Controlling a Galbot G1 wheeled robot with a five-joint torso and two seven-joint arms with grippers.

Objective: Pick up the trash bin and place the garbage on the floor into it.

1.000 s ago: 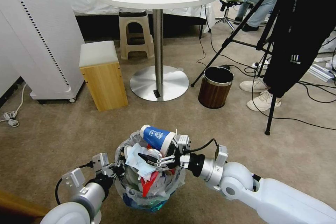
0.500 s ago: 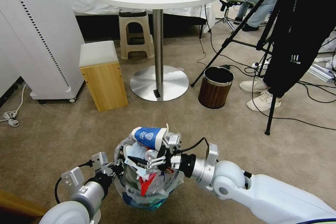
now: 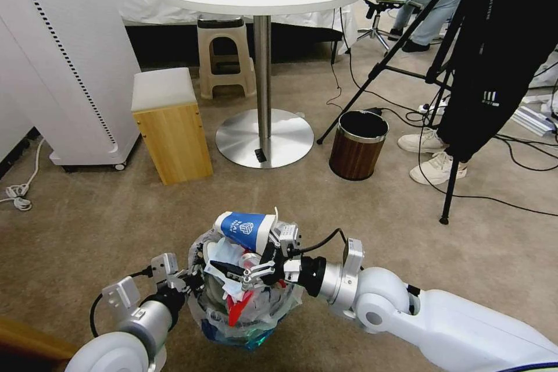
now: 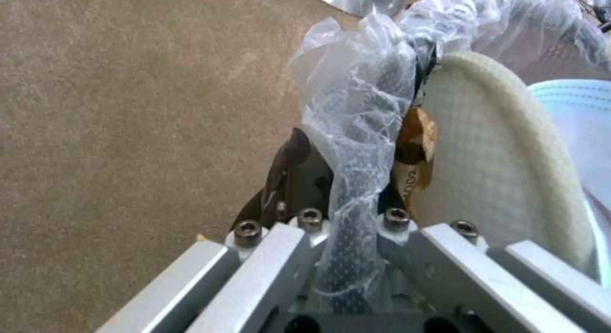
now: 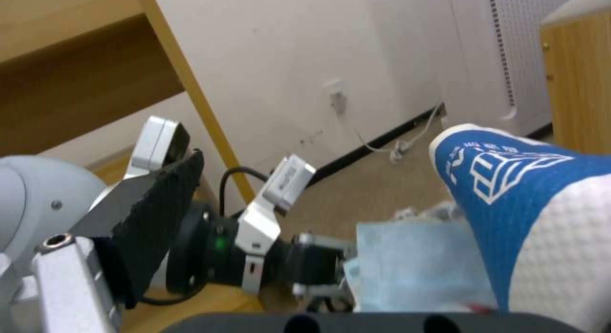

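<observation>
The trash bin [image 3: 216, 325], black mesh with a clear liner, sits low in front of me, heaped with garbage. My left gripper [image 3: 189, 285] is shut on its left rim; the left wrist view shows the fingers clamped on the bag-covered mesh [image 4: 356, 147], beside a white slipper [image 4: 496, 166]. My right gripper [image 3: 238, 253] hovers over the heap, open. One black finger [image 5: 159, 213] is bare. A blue-white paper cup [image 3: 244, 229] [image 5: 509, 180] lies on its side at the other finger, hiding it. A light-blue mask [image 5: 414, 261] and a red wrapper [image 3: 235, 308] lie below.
A brown wood-grain bin [image 3: 357, 145] stands ahead to the right, near a tripod leg [image 3: 447, 186] and a person's shoes [image 3: 430, 157]. The round table's base [image 3: 264, 138] and a wooden box stool [image 3: 171, 125] are ahead. Open carpet surrounds the trash bin.
My right gripper has moved left over the bin, and the paper cup has gone with it. The left gripper and the bin have stayed put.
</observation>
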